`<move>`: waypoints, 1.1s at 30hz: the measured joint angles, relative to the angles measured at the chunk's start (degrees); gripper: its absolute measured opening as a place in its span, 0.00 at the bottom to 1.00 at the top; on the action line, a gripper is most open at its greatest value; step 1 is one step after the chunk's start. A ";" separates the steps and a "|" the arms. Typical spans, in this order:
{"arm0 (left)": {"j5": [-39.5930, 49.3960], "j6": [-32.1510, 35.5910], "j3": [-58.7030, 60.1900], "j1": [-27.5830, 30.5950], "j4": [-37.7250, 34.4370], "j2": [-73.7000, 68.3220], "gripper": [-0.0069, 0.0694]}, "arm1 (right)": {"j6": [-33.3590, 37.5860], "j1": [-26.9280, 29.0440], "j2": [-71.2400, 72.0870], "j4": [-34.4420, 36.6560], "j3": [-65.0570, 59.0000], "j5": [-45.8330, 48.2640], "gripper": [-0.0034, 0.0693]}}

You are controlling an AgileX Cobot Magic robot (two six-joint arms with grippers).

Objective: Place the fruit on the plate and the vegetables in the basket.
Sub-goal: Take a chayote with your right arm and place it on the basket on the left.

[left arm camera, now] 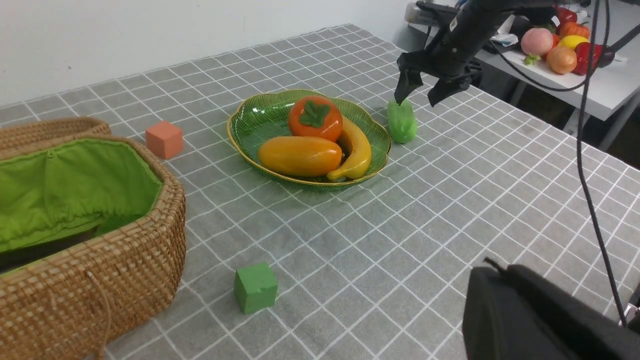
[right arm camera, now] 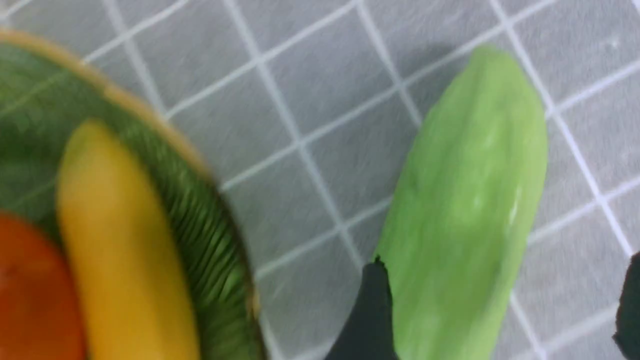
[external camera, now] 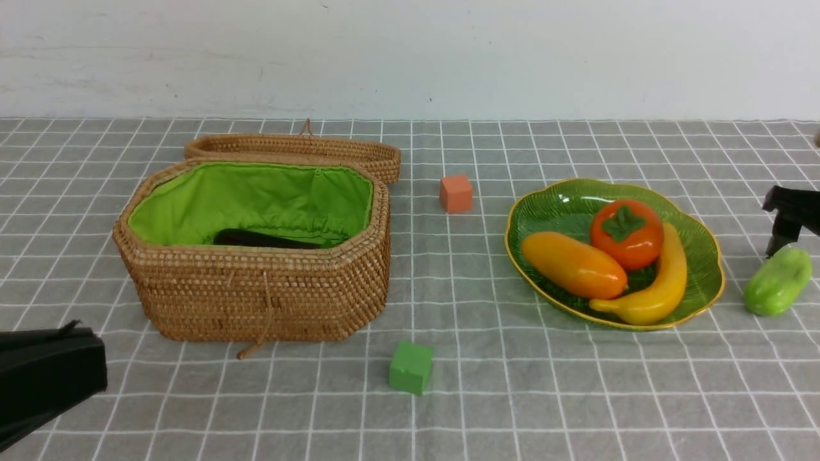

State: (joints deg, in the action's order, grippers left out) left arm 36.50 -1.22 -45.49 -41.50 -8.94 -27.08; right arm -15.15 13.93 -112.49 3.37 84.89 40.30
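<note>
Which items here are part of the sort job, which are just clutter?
Job: banana, persimmon, mango, plate, gourd, eggplant, basket.
Clutter: orange cube, green cube, spare produce on the side table.

Front view: a dark eggplant [external camera: 266, 239] lies inside the basket [external camera: 256, 294], mostly hidden behind its front wall, and the basket floor cannot be seen. At the lower left edge, the left gripper [external camera: 48, 374] is a black shape cut off by the frame, with its jaws not discernible. At the right edge, the right gripper [external camera: 789, 218] is also cropped and shows only one fingertip. The right wrist view is blurred: gourd [right arm camera: 465, 215], banana [right arm camera: 125, 250] and persimmon [right arm camera: 30, 295] all run past its edges.
</note>
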 joint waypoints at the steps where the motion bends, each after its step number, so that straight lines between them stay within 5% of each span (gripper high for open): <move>1: 0.00 0.00 0.00 0.00 0.00 0.00 0.07 | 0.00 0.27 -1.50 0.05 1.12 0.05 0.88; 8: -0.51 0.00 0.00 0.00 0.18 0.00 0.07 | 0.42 0.32 -9.24 1.57 5.26 1.73 0.83; 14: -0.91 -1.37 0.00 0.00 5.57 0.00 0.07 | 5.82 0.43 -10.14 3.66 6.10 1.99 0.67; 26: -0.79 -7.51 0.00 0.00 10.55 0.00 0.08 | 13.50 -0.70 -2.17 7.72 5.52 15.87 0.66; 30: -0.73 -8.02 0.00 0.00 10.71 0.00 0.08 | 16.03 -5.58 6.91 11.09 6.99 17.81 0.66; 33: 0.27 -12.15 0.00 0.00 15.13 0.00 0.08 | 26.28 -16.52 10.39 18.62 13.66 18.31 0.66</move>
State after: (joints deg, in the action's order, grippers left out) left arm 36.77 -13.37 -45.49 -41.50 6.19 -27.08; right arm 11.13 -2.60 -102.10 21.99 98.55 58.60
